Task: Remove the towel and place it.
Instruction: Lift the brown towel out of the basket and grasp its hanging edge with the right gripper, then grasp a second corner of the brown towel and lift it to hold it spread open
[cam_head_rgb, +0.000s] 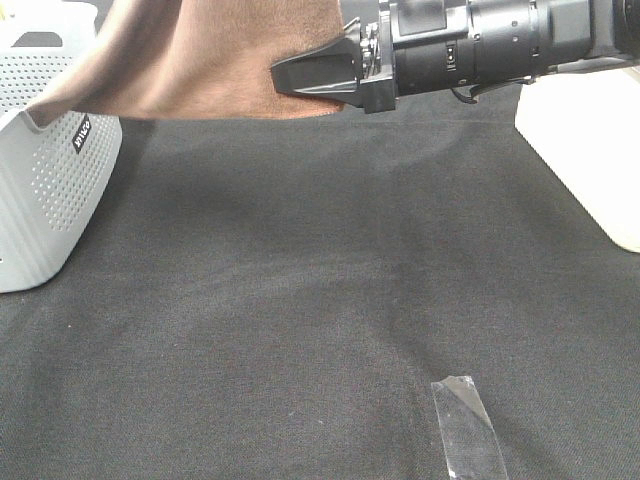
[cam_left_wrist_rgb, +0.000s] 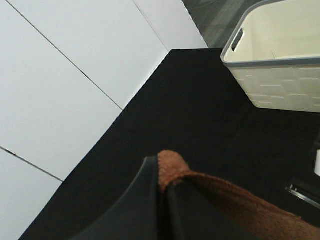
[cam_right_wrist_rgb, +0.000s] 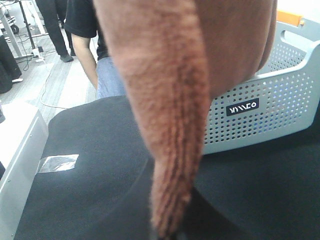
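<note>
Towel (cam_head_rgb: 200, 60): off the counter (cam_head_rgb: 300, 260) and held in the air toward the back left of the high view; its lower edge hangs above the counter. One end lies over the rim of the grey basket (cam_head_rgb: 50, 190); you cannot tell whether it touches. Your right claw (cam_head_rgb: 315, 75), reaching across the middle, is clamped on the lower corner nearest the centre; your left claw (cam_left_wrist_rgb: 162, 175) is closed on an edge of the towel, a roll of terry pinched between its fingers.

Assessment: lifting looks largely done, though the basket end may not yet be clear; placing is wholly outstanding, as no part rests on the counter.

Long axis: judged to run across the counter, from the grey basket toward the centre; the cloth hangs as a broad sheet, not bunched. No white tag is visible, so which short end leads cannot be determined. The white basket (cam_left_wrist_rgb: 280, 75) stands well apart.
</note>
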